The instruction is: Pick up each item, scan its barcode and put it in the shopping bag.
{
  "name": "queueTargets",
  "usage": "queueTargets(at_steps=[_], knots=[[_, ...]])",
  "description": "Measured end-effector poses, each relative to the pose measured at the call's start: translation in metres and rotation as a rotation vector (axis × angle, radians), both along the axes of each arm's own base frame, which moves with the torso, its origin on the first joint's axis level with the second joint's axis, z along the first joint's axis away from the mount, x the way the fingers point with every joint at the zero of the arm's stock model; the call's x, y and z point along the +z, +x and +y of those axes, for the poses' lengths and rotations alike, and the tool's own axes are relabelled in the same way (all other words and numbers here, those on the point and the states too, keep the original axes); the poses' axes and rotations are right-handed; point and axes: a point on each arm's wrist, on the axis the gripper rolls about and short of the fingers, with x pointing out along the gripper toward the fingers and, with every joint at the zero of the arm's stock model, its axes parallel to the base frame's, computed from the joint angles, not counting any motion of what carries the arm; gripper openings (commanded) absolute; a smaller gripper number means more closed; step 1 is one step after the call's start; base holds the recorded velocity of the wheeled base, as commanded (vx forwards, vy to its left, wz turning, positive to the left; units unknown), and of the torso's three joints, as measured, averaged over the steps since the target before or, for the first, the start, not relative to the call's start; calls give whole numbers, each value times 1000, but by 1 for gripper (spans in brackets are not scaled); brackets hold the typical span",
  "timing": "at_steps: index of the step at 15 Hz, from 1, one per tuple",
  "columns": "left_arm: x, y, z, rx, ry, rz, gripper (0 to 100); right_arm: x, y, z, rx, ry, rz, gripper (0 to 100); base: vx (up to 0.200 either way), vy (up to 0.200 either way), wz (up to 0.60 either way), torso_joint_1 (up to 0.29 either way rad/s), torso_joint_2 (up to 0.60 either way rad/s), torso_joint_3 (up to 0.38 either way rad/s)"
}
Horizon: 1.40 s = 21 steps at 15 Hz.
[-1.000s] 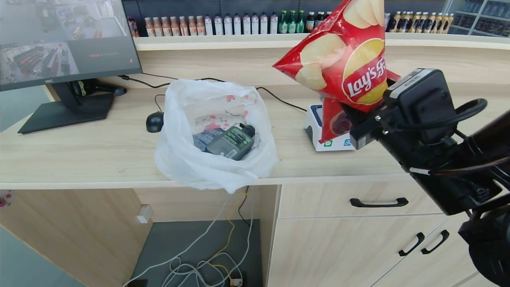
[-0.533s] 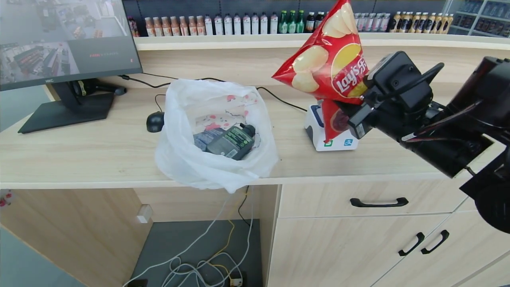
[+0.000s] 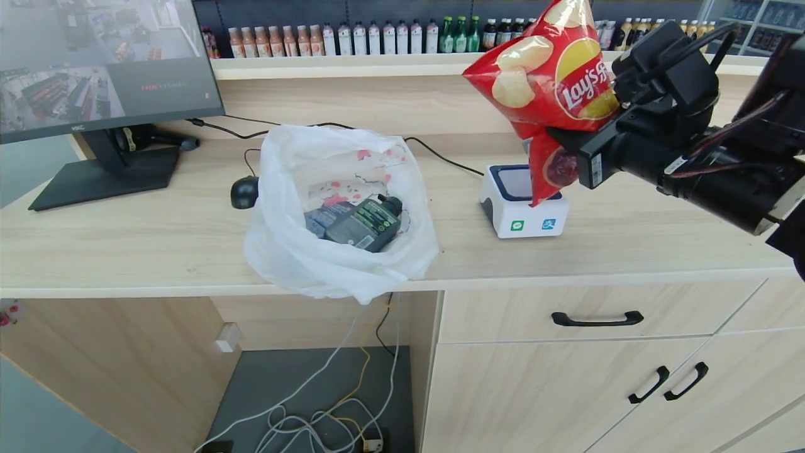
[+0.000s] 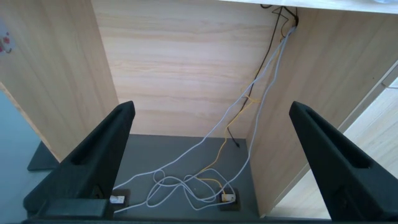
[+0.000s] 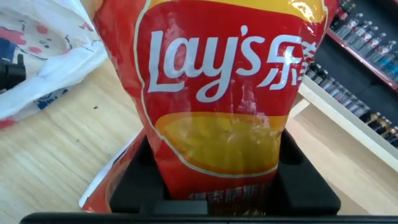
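The left gripper [image 4: 205, 155] hangs low, facing the recess under the counter [image 3: 126, 239], jaws wide apart. On top sits the bag [image 3: 283, 251] with dark items [image 3: 365, 226] inside, the scanner [image 3: 525, 217] near it. Above the scanner are the chips [image 3: 553, 82], clamped near their lower end in the right gripper [image 3: 569, 154].

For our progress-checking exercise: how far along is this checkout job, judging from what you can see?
Done: dark items lie inside the shopping bag. In hand: the right gripper holds the chip bag up by the scanner. Left: bagging it; whether it has scanned, I cannot tell.
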Motion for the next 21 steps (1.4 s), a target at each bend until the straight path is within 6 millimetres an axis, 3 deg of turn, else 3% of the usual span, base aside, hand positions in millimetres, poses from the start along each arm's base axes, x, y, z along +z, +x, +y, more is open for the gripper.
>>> queueTargets(at_steps=[8,21], knots=[[0,0,0,0,0,0,100,-29,8,-12,-42,-22,82,0,0,0,0,0,0,0],[0,0,0,0,0,0,100,-31,13,-11,-45,-2,93,0,0,0,0,0,0,0]])
